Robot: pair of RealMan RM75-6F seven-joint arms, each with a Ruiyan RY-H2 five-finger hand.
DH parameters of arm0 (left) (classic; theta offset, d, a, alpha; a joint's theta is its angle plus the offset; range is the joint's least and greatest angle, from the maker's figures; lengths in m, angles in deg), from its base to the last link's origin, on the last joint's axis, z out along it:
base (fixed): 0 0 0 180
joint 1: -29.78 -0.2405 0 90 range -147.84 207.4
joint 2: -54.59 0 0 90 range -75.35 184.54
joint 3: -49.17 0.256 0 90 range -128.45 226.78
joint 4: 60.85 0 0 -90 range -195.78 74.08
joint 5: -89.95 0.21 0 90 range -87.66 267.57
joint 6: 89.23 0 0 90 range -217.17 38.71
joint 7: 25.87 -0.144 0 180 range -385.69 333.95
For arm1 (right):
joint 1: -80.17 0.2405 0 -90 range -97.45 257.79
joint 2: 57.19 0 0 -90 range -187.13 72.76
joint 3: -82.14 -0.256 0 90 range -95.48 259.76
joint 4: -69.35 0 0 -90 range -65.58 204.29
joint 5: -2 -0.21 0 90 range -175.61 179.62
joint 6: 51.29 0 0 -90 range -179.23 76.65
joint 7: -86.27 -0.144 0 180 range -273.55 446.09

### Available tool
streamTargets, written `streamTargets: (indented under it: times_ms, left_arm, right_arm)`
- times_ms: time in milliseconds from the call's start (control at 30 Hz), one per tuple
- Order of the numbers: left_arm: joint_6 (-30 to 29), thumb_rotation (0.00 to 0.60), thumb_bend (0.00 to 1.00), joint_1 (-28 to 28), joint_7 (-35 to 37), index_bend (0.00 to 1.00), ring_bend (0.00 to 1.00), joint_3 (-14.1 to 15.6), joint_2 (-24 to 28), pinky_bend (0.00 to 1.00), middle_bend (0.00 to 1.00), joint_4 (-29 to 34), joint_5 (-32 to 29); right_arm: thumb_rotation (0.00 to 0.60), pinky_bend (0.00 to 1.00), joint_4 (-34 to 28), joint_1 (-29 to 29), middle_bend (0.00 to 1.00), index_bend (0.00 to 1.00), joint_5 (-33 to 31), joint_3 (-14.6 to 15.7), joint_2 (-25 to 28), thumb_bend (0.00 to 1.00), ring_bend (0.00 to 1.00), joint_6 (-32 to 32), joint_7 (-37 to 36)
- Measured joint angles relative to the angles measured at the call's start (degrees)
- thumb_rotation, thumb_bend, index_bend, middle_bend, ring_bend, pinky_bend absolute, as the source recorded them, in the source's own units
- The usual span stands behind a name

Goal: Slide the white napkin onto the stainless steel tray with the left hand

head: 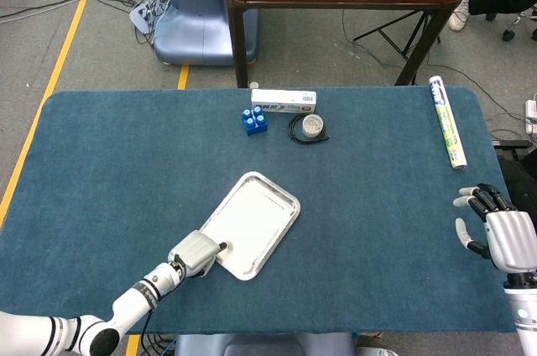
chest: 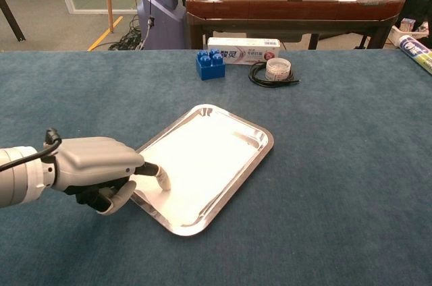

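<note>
The white box (chest: 244,50) bears unreadable printed characters.

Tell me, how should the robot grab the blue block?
Grip the blue block by its two flat side walls, coming down from above. It stands upright with studs on top, so those walls look easiest to pinch. The white box sits close behind it, so fingers should probably close left-to-right, not front-to-back.

The left hand (chest: 94,168) is covering the tray's (chest: 260,159) seven o'clock rim; the right hand (head: 502,234) is showing only in the head view.
</note>
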State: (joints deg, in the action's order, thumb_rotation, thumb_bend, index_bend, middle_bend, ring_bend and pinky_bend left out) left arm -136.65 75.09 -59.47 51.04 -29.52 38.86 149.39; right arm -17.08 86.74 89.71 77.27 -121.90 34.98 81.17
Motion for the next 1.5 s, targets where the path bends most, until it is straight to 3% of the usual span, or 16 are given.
streamTargets:
  times_ms: [1000,1500]
  left_arm:
    - [-2.2,0.6,0.92,1.8,-0.3,0.2,1.0,-0.1,-2.7,1.0,1.0,-1.6,-0.5]
    - [-6.9,0.6,0.9,0.3,0.1,0.19,0.99,0.1,1.8,1.0,1.0,3.4,3.3]
  right_arm:
    - [0.6,0.41,0.0,-0.3,0.31,0.41,0.0,-0.3,0.4,0.45,0.18,0.6,-1.9]
    - [0.6,0.41,0.1,-0.2,0.32,0.41,-0.1,-0.3,0.5,0.45,0.18,0.3,-2.0]
